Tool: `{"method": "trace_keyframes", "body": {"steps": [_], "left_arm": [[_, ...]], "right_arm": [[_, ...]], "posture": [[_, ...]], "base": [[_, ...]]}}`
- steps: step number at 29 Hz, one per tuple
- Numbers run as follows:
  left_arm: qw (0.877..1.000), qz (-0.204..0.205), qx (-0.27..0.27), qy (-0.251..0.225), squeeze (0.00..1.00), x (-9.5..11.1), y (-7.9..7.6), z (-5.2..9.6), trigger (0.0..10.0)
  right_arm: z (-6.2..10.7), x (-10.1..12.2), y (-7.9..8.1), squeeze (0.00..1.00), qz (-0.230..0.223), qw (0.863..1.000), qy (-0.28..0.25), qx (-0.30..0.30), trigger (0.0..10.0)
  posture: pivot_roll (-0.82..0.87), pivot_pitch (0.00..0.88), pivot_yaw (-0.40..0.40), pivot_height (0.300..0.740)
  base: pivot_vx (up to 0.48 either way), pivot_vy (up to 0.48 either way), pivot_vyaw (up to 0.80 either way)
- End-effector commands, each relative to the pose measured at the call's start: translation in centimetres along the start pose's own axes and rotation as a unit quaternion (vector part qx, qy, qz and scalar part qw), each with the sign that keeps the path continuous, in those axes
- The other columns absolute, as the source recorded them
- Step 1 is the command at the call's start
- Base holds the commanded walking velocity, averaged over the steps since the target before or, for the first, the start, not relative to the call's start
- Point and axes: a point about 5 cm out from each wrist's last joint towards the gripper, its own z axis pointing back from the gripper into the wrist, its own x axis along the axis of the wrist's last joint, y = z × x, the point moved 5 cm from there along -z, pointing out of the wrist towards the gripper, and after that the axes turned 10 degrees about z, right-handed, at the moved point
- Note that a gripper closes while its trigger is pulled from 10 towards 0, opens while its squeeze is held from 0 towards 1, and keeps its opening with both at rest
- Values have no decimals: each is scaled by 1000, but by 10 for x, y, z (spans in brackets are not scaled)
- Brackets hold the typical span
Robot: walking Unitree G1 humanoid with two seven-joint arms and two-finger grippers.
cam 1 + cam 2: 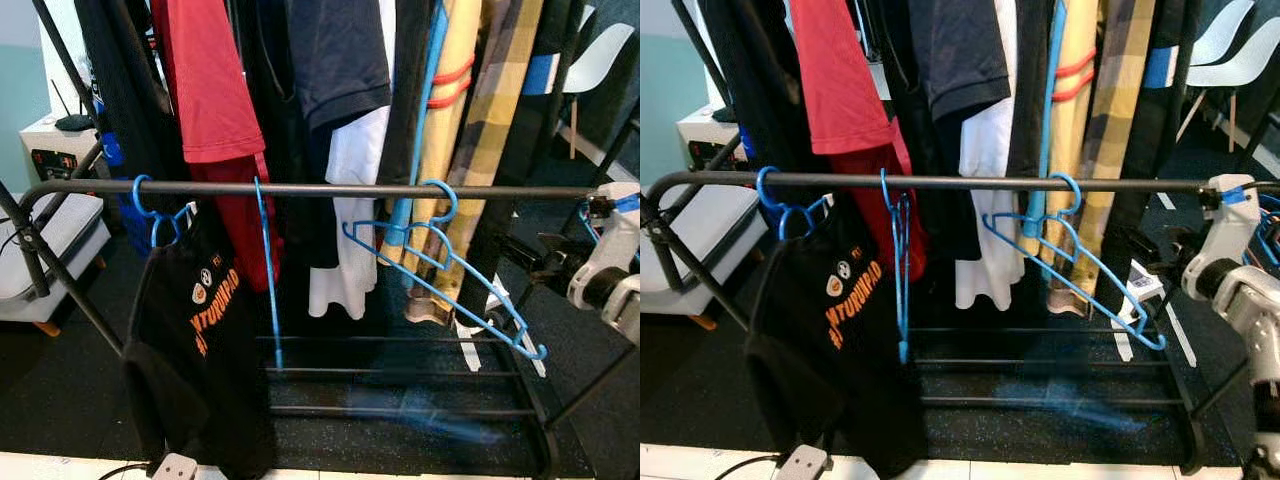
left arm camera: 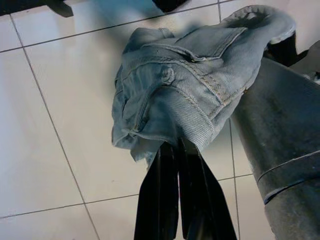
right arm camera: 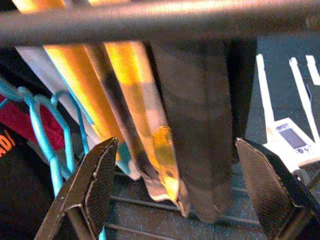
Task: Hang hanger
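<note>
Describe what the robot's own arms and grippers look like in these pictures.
The right arm is silver-white with rounded joint housings, a blue band near its end and dark fittings. The right gripper has two broad black fingers with textured pads. The left gripper has long, slim, glossy black fingers.

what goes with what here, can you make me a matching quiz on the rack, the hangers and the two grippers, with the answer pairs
Column one:
1. empty blue hanger
2. black t-shirt
3. left gripper
4. right gripper

Column two:
A. shut on denim garment
B. on a blue hanger at the rail's left end
C. hooked on the rail, tilted, nothing on it
D. fingers wide open below the rail

Pairs: 1-C, 2-B, 3-A, 4-D
</note>
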Motion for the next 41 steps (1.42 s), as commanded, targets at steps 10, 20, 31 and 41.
{"method": "trace_keyframes", "body": {"steps": [10, 20, 31, 41], "left_arm": [[1000, 1, 7, 3, 0, -1, 6, 2, 10000], [1000, -2, 7, 5, 0, -1, 6, 2, 10000], [1000, -3, 6, 9, 0, -5, 8, 3, 10000], [999, 13, 19, 22, 0, -21, 16, 7, 10000]], "right_arm": [[47, 10, 43, 1000, -64, 981, -63, 169, 10000], [59, 4, 63, 0, -54, 974, -51, 215, 10000], [-25, 19, 59, 0, 26, 987, -58, 150, 10000], [-45, 23, 74, 0, 52, 977, -37, 205, 10000]], "posture": [[-188, 0, 59, 740], [-197, 0, 60, 740], [-135, 0, 55, 740], [-87, 0, 38, 740]], "base": [[0, 0, 0], [0, 0, 0], [0, 0, 0], [0, 0, 0]]}}
